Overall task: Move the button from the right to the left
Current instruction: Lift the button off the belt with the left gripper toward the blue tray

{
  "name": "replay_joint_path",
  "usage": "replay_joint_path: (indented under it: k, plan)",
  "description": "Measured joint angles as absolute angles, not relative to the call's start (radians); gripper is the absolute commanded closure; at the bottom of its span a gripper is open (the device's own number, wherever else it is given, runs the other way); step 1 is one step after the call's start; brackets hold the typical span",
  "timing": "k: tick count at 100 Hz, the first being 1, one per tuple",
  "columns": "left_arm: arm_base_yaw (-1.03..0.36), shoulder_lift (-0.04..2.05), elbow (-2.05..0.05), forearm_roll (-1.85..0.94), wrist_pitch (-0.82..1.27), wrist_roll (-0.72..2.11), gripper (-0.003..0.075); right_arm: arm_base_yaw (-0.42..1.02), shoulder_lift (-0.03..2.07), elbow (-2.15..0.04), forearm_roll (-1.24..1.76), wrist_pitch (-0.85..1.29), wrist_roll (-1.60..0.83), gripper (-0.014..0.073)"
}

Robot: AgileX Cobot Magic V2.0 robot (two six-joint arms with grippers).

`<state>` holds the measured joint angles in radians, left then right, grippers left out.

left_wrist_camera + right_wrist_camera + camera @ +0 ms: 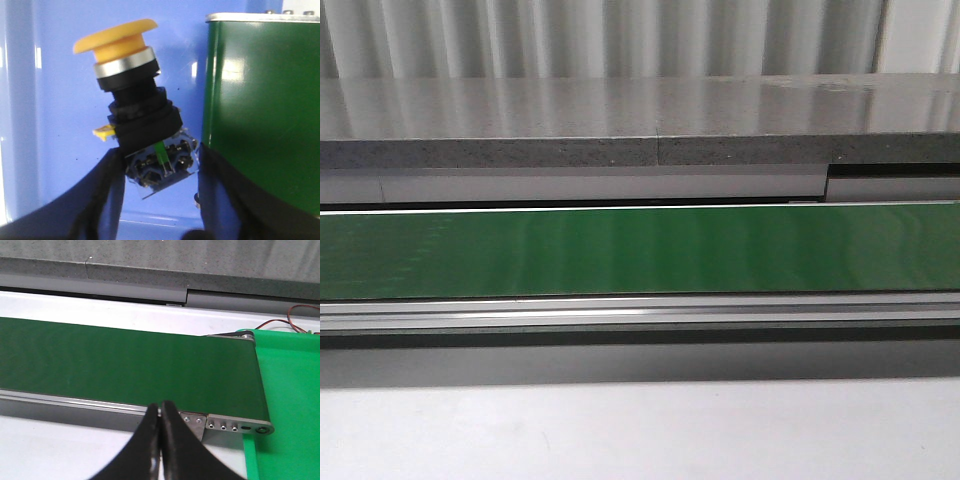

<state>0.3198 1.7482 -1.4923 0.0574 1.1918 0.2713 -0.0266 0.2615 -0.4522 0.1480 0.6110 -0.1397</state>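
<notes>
Button [132, 107] gripped by left gripper [159, 172].
Its block is clamped between the fingers; right gripper [161, 425] is closed, empty.

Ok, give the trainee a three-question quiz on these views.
1. True or false: the right gripper holds the button.
2. What surface lies behind the button in the left wrist view? A) blue B) red C) white
3. Fill in: the button's head is ____.

Key:
1. False; its fingers are shut on nothing, and the left gripper holds the button.
2. A, the blue surface.
3. Yellow.
</notes>
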Motion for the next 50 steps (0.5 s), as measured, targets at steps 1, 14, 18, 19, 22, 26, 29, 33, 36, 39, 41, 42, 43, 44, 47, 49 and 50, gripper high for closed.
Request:
replay_joint_path:
  k: [1, 14, 18, 19, 22, 26, 29, 33, 36, 39, 41, 42, 43, 44, 47, 49, 50]
  plan:
    - [0.322, 1.751, -1.492, 0.057, 1.192, 0.271, 0.0587, -0.027, 0.262, -0.452, 0.148, 0.611, -0.140, 0.0660]
    - [0.332, 1.810, -1.492, 0.082, 1.188, 0.278, 0.0587, -0.027, 0.262, -0.452, 0.148, 0.611, -0.140, 0.0660]
    - [0.332, 1.826, -1.492, 0.099, 1.183, 0.280, 0.0587, -0.027, 0.262, -0.452, 0.148, 0.611, -0.140, 0.0660]
    - [0.332, 1.833, -1.492, 0.101, 1.181, 0.280, 0.0587, -0.027, 0.262, -0.452, 0.148, 0.611, -0.140, 0.0660]
    - [0.332, 1.846, -1.492, 0.112, 1.175, 0.281, 0.0587, -0.027, 0.262, -0.452, 0.148, 0.611, -0.140, 0.0660]
    - [0.332, 1.866, -1.492, 0.122, 1.164, 0.282, 0.0587, -0.027, 0.262, -0.452, 0.148, 0.611, -0.140, 0.0660]
    - [0.332, 1.879, -1.492, 0.129, 1.160, 0.283, 0.0587, -0.027, 0.262, -0.452, 0.148, 0.611, -0.140, 0.0660]
    - [0.332, 1.897, -1.492, 0.135, 1.156, 0.285, 0.0587, -0.027, 0.262, -0.452, 0.148, 0.611, -0.140, 0.0660]
    - [0.332, 1.909, -1.492, 0.140, 1.151, 0.284, 0.0587, -0.027, 0.262, -0.452, 0.148, 0.611, -0.140, 0.0660]
    - [0.332, 1.920, -1.492, 0.142, 1.145, 0.284, 0.0587, -0.027, 0.262, -0.452, 0.148, 0.611, -0.140, 0.0660]
    - [0.332, 1.929, -1.492, 0.145, 1.142, 0.284, 0.0587, -0.027, 0.262, -0.452, 0.148, 0.611, -0.140, 0.0660]
    - [0.332, 1.935, -1.492, 0.145, 1.140, 0.284, 0.0586, -0.027, 0.262, -0.452, 0.148, 0.611, -0.140, 0.0660]
    - [0.332, 1.937, -1.492, 0.148, 1.138, 0.284, 0.0585, -0.027, 0.262, -0.452, 0.148, 0.611, -0.140, 0.0660]
    - [0.332, 1.940, -1.492, 0.149, 1.135, 0.284, 0.0584, -0.027, 0.262, -0.452, 0.148, 0.611, -0.140, 0.0660]
    - [0.332, 1.951, -1.492, 0.153, 1.133, 0.284, 0.0582, -0.027, 0.262, -0.452, 0.148, 0.611, -0.140, 0.0660]
    - [0.332, 1.958, -1.492, 0.156, 1.130, 0.284, 0.0581, -0.027, 0.262, -0.452, 0.148, 0.611, -0.140, 0.0660]
    - [0.332, 1.959, -1.492, 0.156, 1.129, 0.284, 0.0581, -0.027, 0.262, -0.452, 0.148, 0.611, -0.140, 0.0660]
